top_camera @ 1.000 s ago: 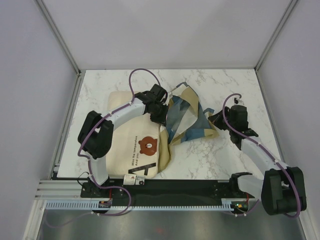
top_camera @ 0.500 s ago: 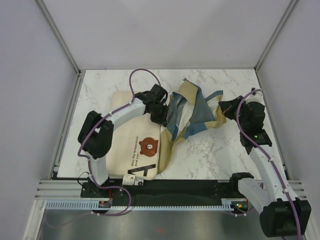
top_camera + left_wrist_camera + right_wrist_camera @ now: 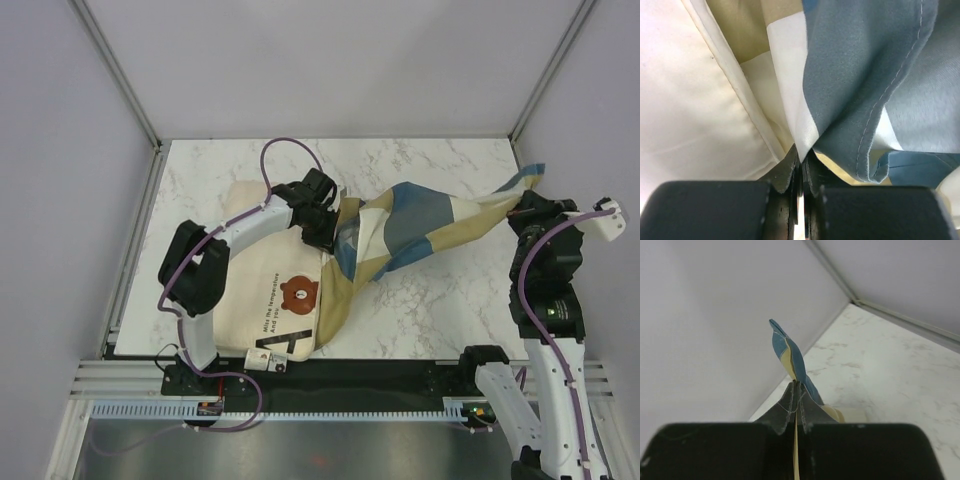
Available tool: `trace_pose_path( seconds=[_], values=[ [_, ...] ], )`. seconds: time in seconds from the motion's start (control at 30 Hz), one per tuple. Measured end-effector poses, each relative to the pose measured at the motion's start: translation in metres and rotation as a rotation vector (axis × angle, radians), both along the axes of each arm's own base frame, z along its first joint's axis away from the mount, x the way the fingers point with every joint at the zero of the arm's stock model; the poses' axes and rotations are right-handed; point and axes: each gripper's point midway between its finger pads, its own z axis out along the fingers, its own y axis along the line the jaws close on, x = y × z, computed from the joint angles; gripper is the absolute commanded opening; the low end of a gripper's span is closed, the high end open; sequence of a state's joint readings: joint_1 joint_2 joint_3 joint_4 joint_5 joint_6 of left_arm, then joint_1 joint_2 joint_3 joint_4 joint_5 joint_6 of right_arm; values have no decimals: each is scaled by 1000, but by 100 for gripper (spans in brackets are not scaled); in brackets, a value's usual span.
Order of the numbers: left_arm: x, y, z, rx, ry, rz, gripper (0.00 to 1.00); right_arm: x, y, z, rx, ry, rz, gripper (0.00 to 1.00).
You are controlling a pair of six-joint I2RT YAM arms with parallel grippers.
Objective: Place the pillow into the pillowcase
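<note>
While the pillowcase (image 3: 420, 225) is held stretched as a twisted band between the two grippers, the pillow (image 3: 265, 270) lies flat on the table (image 3: 440, 300), with one long edge directly under and beside the left gripper (image 3: 325, 232) and its bulk on the side of those fingers facing away from the right gripper (image 3: 528, 205). The left wrist view shows the left fingers pressed together on a fold of checked cloth, with the cream cushion surface just beside them. The right wrist view shows the right fingers pinching a blue and tan corner that stands up beyond the fingertips, above the table and close to the side wall. Judged from these views, the task is at an early stage: the cover is gripped at two ends and pulled out, but its opening is not spread. Nearly the whole cushion face, including the bear print and the text line, is uncovered. A tan strip of cloth runs along the cushion edge from the left fingers toward the arm bases. Whether that edge sits inside the cover or only under it cannot be determined. As far as can be seen, the pillowcase holds nothing. What is left: open the mouth, feed the cushion in, and draw the cover over its full length
</note>
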State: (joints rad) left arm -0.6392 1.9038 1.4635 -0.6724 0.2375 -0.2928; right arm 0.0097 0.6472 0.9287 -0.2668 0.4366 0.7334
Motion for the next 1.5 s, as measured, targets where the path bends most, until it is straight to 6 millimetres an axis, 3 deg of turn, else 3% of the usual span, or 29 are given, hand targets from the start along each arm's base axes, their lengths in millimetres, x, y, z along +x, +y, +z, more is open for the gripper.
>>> trace_pose_path(
  seconds=[0.1,0.2,0.3,0.37,0.4,0.43,0.5,0.63,0.77,0.83,0.93,1.0,1.07,1.13,1.23,1.3,1.4,1.43,1.47,1.5],
  values=[
    [0,0,-3,4,6,0,8,-17,-28,-28,36,99,-177,0],
    [0,0,-4,6,11,-1,8,-32,-43,-47,45,175,-279,2],
    [0,-1,-6,7,14,-2,8,-48,-50,-55,44,208,-333,2],
    [0,-1,-5,6,14,-2,8,-59,-51,-53,45,191,-339,8],
    [0,-1,-5,6,14,-3,8,-65,-51,-49,45,174,-333,41],
    [0,-1,-5,6,13,-3,8,-71,-50,-45,47,150,-323,63],
    [0,0,-4,8,13,-5,8,-84,-48,-32,38,89,-301,94],
    [0,0,-5,12,11,-7,8,-99,-50,-23,8,54,-305,96],
    [0,1,-5,13,10,-9,8,-92,-49,-25,-48,123,-291,98],
    [0,1,-5,14,10,-11,8,-78,-44,-23,-83,168,-246,98],
    [0,1,-5,17,8,-14,8,-36,-23,-32,-128,275,-99,98],
    [1,3,-5,25,3,-12,8,2,-2,-59,-135,379,37,98],
    [2,5,-6,36,-3,-8,7,38,20,-111,-121,521,176,98],
    [2,6,-7,43,-4,-7,7,50,31,-156,-99,626,243,98],
    [3,7,-7,52,-8,-4,7,45,38,-228,-65,812,296,98],
    [3,8,-7,58,-11,-4,7,40,39,-251,-57,874,301,98],
    [3,8,-7,59,-11,-3,7,45,38,-265,-57,885,296,93],
    [3,8,-7,59,-11,-3,7,48,37,-269,-57,887,291,86],
    [3,8,-7,60,-11,-3,7,51,36,-274,-59,890,286,69],
    [3,8,-7,60,-11,-3,7,53,36,-280,-61,898,286,58]
  ],
)
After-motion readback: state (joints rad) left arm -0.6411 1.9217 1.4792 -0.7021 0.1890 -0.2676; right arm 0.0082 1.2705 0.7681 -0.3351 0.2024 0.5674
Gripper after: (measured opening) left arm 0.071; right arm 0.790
